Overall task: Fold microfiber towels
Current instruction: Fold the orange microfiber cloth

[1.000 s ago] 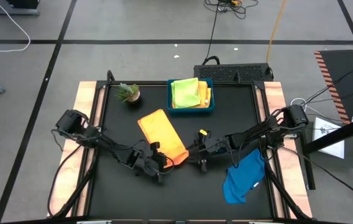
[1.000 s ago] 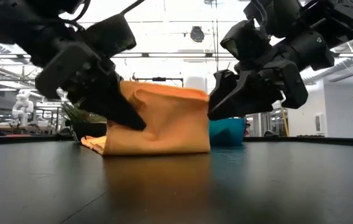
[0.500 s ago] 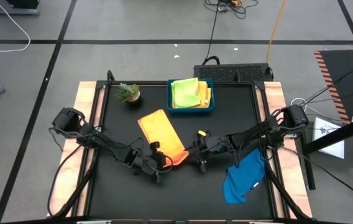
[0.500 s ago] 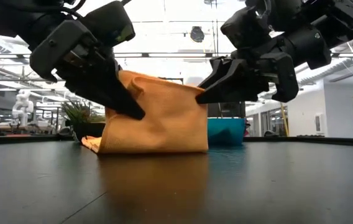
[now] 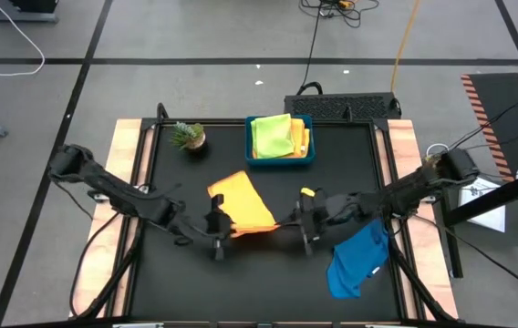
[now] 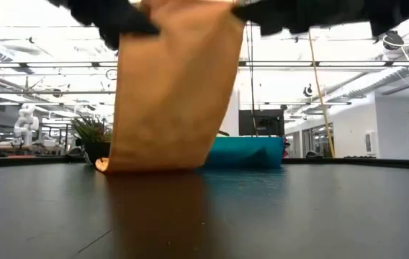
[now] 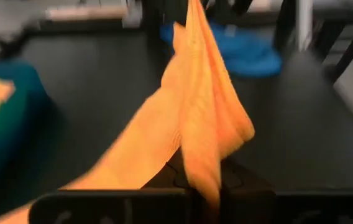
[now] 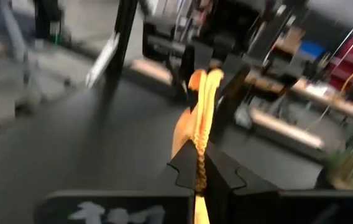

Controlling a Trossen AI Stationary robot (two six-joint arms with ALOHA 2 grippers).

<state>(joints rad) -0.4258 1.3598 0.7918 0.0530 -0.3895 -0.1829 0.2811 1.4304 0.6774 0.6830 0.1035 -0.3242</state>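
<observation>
the right jaws (image 5: pixel 306 239) have just snapped shut on the orange towel's (image 5: pixel 243 202) near corner opposite the left jaws (image 5: pixel 216 244), already pinching theirs, and both have lifted that edge off the table (image 5: pixel 186 282) centre, ready to fold toward twelve o'clock.

The right gripper (image 8: pixel 196 177) pinches the orange towel (image 8: pixel 202 106) edge-on above the black table (image 8: pixel 77 149).
</observation>
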